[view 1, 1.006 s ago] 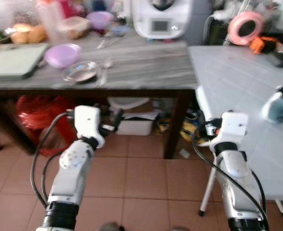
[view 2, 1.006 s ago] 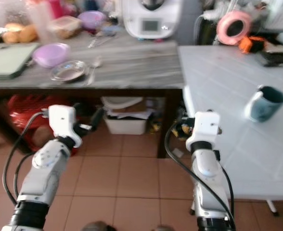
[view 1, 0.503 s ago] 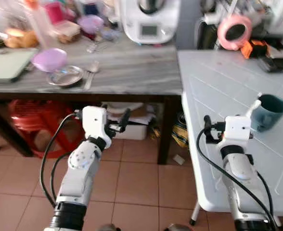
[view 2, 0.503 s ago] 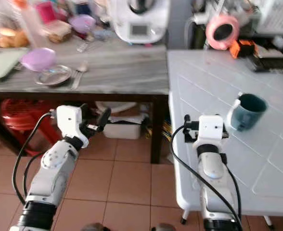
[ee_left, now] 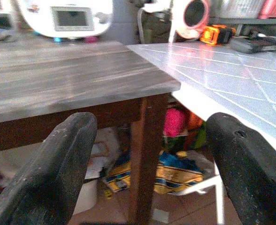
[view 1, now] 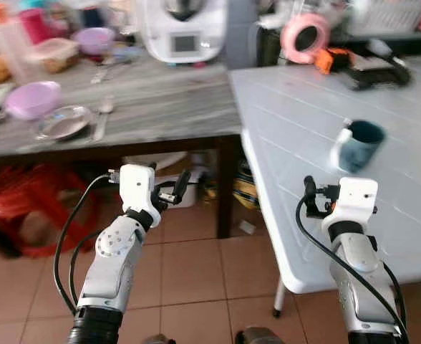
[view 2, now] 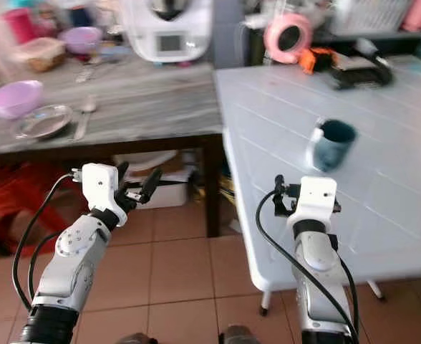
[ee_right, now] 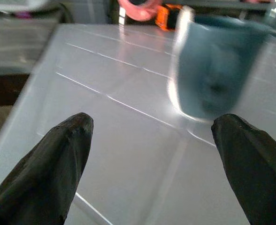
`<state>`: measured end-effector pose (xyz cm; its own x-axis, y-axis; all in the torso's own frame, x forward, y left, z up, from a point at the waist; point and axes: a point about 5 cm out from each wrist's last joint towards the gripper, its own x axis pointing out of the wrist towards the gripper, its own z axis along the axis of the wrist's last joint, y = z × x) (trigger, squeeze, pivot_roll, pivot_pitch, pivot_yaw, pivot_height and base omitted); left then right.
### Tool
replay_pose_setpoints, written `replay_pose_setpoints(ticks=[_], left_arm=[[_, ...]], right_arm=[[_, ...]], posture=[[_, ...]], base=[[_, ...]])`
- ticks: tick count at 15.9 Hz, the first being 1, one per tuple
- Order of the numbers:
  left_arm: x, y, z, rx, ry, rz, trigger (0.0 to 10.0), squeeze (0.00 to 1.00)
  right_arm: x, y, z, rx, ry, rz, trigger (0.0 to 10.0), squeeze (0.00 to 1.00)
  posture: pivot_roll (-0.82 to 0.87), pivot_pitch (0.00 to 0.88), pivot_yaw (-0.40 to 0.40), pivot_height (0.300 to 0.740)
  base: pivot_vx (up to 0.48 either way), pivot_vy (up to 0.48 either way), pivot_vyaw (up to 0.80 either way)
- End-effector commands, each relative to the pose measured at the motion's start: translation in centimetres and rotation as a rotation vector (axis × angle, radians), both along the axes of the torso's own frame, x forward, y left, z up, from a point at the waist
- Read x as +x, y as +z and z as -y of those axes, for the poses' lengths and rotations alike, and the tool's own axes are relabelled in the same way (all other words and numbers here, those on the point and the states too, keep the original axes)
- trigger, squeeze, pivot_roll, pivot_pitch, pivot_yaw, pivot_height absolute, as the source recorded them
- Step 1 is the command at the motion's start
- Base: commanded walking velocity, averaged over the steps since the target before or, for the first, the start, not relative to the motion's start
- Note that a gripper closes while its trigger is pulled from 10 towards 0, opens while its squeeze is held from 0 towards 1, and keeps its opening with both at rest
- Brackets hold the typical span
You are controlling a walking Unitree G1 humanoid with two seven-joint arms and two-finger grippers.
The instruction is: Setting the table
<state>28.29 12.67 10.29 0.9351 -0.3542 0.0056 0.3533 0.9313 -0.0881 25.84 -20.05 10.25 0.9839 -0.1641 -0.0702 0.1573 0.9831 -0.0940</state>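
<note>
The mug (view 1: 359,143) was teal, the table (view 1: 296,107) white with grid lines, the counter (view 1: 160,100) grey-streaked, the bowl (view 1: 31,99) lilac.

No lettering can be read anywhere — the white appliance (view 1: 180,32), upper left of centre on the grey table (view 1: 153,100), shows a small screen, too blurred to read.

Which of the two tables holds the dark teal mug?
The white tiled table on the robot's right holds the dark teal mug; the grey wood-grain table carries bowls and cutlery instead.
</note>
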Motion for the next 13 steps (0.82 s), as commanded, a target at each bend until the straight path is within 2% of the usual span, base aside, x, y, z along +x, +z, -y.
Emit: replay_pose_setpoints(ticks=[1, 5, 13], left_arm=[[0.04, 0.30, -0.42, 0.001, 0.014, 0.008, 10.0, 0.00], [0.12, 0.31, -0.78, 0.010, 0.060, 0.018, 10.0, 0.00], [0.18, 0.20, -0.60, 0.008, 0.070, -0.009, 10.0, 0.00]], right_arm=[[0.10, 0.70, -0.37, 0.012, 0.020, 0.025, 10.0, 0.00], [0.00, 0.75, -0.32, 0.014, 0.027, 0.030, 10.0, 0.00], [-0.13, 0.75, -0.24, 0.018, 0.031, 0.025, 10.0, 0.00]], posture=[[-0.05, 0.000, 0.046, 0.740], [-0.05, 0.000, 0.042, 0.740], [-0.05, 0.000, 0.038, 0.740]], base=[[0.000, 0.000, -0.80], [0.000, 0.000, 0.00], [0.000, 0.000, 0.00]])
